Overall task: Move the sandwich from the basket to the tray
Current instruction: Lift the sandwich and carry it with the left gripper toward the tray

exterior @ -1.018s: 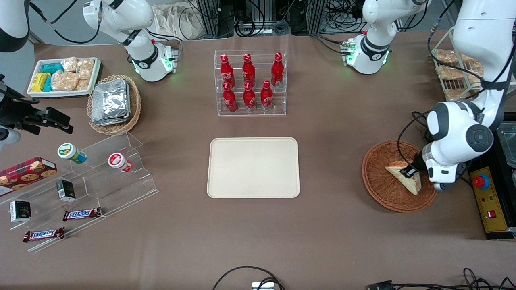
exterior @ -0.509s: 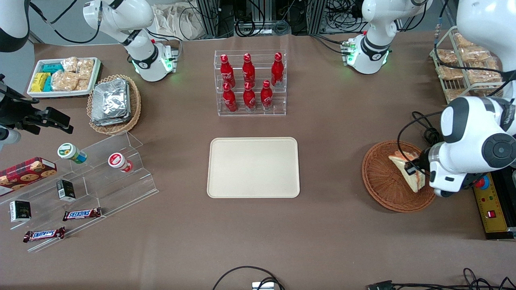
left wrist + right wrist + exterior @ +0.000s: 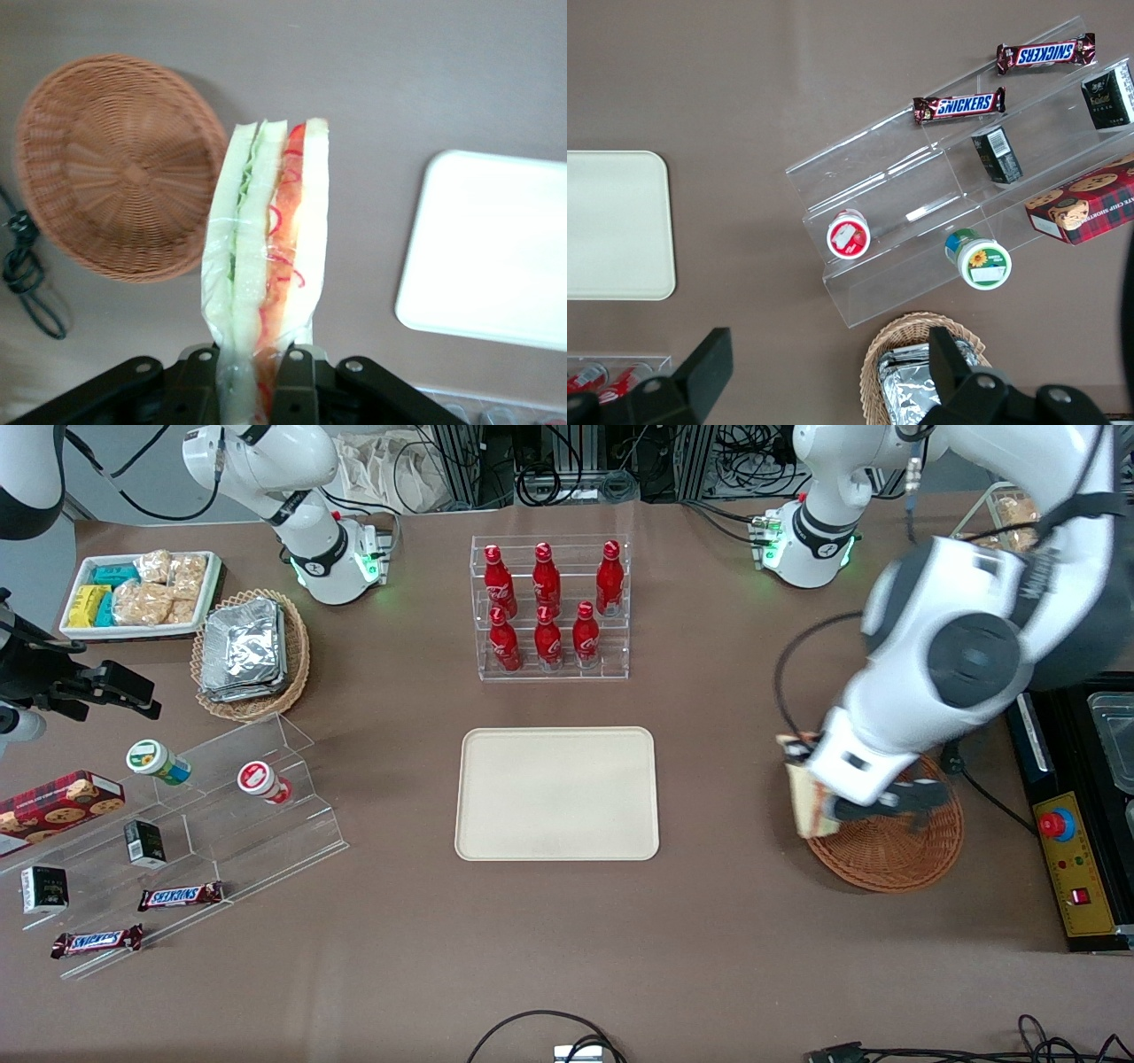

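Sandwich (image 3: 266, 292) now lifted clear of basket (image 3: 115, 164), clamped on edge between gripper (image 3: 266, 376) jaws, hanging over counter by basket rim. Basket sits empty. Carry toward tray (image 3: 556, 793) looks next; tray bare.

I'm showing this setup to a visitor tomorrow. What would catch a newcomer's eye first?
Probably the sandwich, gripped in the working arm's claw and hanging in the air above the edge of the reddish-brown basket, which holds nothing else. Next, the big cream tray at the table's middle, with nothing on it. Farther from the front camera than the tray, the rack of red bottles stands out.
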Available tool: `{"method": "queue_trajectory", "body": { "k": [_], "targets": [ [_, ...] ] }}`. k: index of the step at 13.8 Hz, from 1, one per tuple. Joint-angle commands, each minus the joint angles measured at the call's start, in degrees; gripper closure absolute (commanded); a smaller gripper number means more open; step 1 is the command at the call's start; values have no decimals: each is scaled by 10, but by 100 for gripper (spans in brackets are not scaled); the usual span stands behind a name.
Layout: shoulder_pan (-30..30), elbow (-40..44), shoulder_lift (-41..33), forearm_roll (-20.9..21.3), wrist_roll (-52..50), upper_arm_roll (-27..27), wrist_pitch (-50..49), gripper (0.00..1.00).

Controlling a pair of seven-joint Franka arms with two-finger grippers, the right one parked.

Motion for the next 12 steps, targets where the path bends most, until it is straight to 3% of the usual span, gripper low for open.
{"method": "queue_trajectory", "body": {
  "k": [1, 7, 12],
  "targets": [
    [-63, 30, 50, 1, -16, 3, 33, 100],
    [-150, 33, 180, 7, -129, 4, 189, 100],
    [-156, 27, 248, 11, -132, 6, 258, 100]
  ]
}}
